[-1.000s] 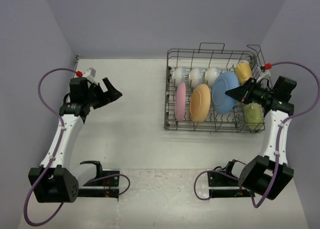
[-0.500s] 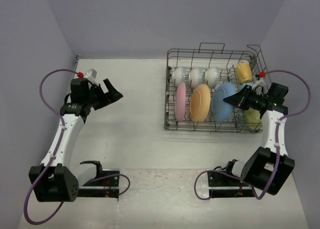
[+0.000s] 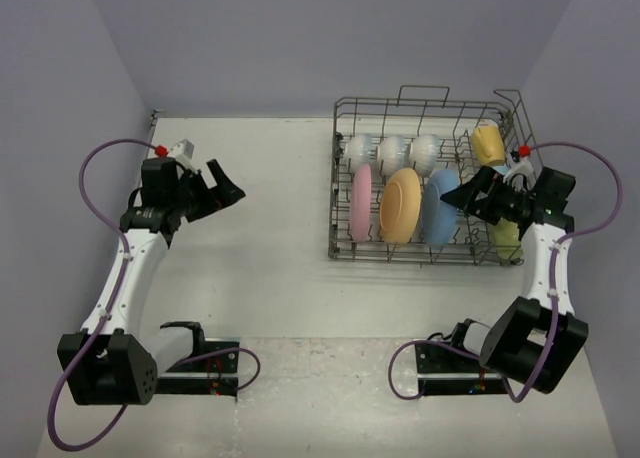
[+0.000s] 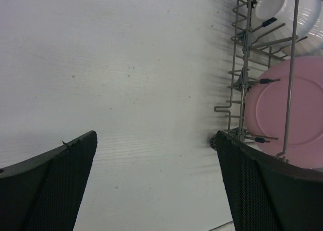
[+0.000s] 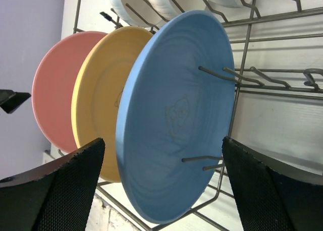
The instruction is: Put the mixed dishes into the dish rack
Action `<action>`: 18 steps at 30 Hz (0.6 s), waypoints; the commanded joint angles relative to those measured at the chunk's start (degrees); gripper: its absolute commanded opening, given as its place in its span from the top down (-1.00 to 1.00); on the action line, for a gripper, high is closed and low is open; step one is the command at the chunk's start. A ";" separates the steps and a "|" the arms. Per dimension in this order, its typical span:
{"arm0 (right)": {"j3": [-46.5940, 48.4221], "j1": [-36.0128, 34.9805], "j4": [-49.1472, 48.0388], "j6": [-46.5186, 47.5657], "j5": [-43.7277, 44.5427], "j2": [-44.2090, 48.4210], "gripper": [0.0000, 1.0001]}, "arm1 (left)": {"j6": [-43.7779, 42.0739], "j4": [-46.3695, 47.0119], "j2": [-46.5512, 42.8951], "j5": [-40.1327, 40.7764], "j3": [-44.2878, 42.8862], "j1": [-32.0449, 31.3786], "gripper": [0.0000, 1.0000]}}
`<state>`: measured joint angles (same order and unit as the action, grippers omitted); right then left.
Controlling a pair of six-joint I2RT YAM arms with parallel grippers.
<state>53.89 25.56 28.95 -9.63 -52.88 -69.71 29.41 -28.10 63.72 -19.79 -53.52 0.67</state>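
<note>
so the round blue plate (image 5: 171,115) sits upright in the grey wire rack (image 5: 267,38) between the right gripper (image 5: 161,150)'s spread jaws, round orange-yellow plate (image 5: 98,97) and round pink plate (image 5: 53,90) toward the left-hand jaw.

Pale lilac walls (image 3: 300,38) enclose a white, lightly speckled table (image 3: 270,228).

Likely robotics lab: plain lavender walls (image 3: 300,38), white table (image 3: 270,248), boxed-in test cell.

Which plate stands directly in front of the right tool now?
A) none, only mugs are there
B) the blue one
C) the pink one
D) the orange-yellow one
B: the right wrist view shows the blue plate upright between the tines, facing the open right tool, with the orange-yellow plate and the pink plate behind it.
</note>
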 commanded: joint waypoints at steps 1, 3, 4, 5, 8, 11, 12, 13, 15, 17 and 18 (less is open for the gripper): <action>2.18 0.19 0.93 -0.21 1.64 3.18 -0.98 | -1.81 -0.46 -1.85 0.89 0.08 -0.05 -1.00; 4.46 0.10 3.11 -1.26 4.17 4.84 -0.98 | -1.98 -0.91 -2.29 0.98 -0.01 -0.05 -1.00; 5.17 0.10 4.09 -2.23 8.72 5.55 -0.98 | -1.99 -1.17 -2.72 1.16 -0.18 -0.05 -1.00; 6.74 0.19 5.05 -2.85 11.20 6.25 -0.98 | -2.07 -1.61 -3.08 1.68 -0.27 -0.05 -1.00; 9.12 0.19 6.56 -4.34 16.49 10.02 -0.98 | -2.25 -2.75 -4.13 3.09 -0.62 -0.05 -1.00; 11.84 0.10 7.26 -5.75 17.20 13.63 -0.98 | -2.43 -3.45 -5.45 3.62 -0.89 -0.05 -1.00; 12.64 0.19 7.70 -6.10 17.29 15.29 -0.98 | -2.43 -3.63 -5.71 3.71 -0.89 -0.05 -1.00; 13.34 0.19 8.05 -6.54 17.55 16.18 -0.98 | -2.43 -3.81 -6.33 3.71 -0.89 -0.05 -1.00; 15.45 0.10 9.10 -7.24 19.38 17.85 -0.98 | -2.60 -4.33 -7.12 4.23 -0.98 -0.05 -1.00; 17.21 0.19 10.85 -9.09 25.68 20.66 -0.98 | -2.78 -5.30 -7.73 5.55 -1.41 -0.05 -1.00; 17.74 0.19 11.82 -10.83 29.12 21.54 -0.98 | -2.95 -5.74 -8.43 6.34 -1.68 -0.05 -1.00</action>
<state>68.64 25.54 37.34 -16.43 -32.93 -50.46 28.40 -32.58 57.21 -15.73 -53.52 0.67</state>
